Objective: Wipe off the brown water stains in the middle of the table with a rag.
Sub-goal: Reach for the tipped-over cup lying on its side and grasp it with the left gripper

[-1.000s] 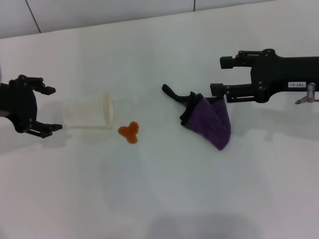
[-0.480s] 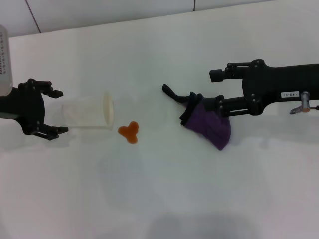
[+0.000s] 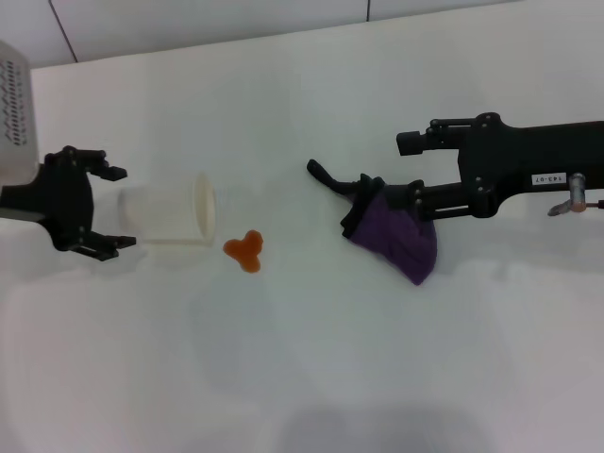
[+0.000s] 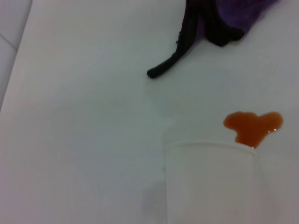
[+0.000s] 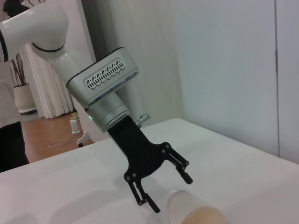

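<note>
The brown water stains point(image 3: 243, 250) form a small orange three-lobed blot mid-table, also seen in the left wrist view point(image 4: 252, 127). Right of the blot lies the purple rag point(image 3: 401, 236), crumpled, its black strap point(image 3: 326, 176) pointing left; the left wrist view catches the rag's edge point(image 4: 233, 11). My right gripper point(image 3: 411, 172) is open at the rag's right side, its lower finger over the cloth. My left gripper point(image 3: 121, 208) is open at the closed end of a tipped cup point(image 3: 170, 215). The right wrist view also shows the left gripper point(image 5: 170, 193), open.
The white translucent cup lies on its side just left of the stains, mouth toward them, and fills the near part of the left wrist view point(image 4: 210, 182). The white table point(image 3: 330, 359) runs back to a wall edge.
The left gripper has moved right, up to the cup's closed end. The right gripper shifted left onto the rag a second ago and has since stayed put.
</note>
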`<state>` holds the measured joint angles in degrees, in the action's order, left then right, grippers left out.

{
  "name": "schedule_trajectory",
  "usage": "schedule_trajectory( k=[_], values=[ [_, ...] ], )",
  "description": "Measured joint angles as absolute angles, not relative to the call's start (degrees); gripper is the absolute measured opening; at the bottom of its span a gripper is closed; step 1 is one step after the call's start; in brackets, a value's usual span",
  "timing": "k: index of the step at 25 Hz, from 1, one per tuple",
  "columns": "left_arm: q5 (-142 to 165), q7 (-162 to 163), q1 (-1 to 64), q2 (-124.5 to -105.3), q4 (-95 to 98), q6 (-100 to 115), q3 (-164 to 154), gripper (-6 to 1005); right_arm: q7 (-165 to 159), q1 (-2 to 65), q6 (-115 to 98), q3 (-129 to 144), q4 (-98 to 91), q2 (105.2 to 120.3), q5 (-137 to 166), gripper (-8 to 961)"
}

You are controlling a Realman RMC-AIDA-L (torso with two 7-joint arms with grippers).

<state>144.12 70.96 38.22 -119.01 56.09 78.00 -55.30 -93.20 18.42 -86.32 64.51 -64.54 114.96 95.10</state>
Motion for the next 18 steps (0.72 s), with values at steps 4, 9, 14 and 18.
schedule_trajectory(
  k=[4,9,14,18],
  values=[
    [143.7,70.3,39.0,-119.01,54.4,76.8,-56.2,869,-93.6,18.4,-86.2,64.5,-64.5,114.96,95.2,765],
    [142.8,70.0,39.2,-119.07,53.5,75.0,-57.4,868,-93.8,18.5,-86.2,64.6,-64.5,115.03,95.4,766],
    [142.6,69.9,39.7,-119.09,51.4,73.1,-58.1,868,-93.9,18.3,-86.3,64.6,-64.4,115.04,95.5,766],
    [142.5,69.9,39.8,-119.09,50.7,72.6,-58.4,868,-94.0,18.4,-86.2,64.6,-64.4,115.05,95.5,766]
  ],
)
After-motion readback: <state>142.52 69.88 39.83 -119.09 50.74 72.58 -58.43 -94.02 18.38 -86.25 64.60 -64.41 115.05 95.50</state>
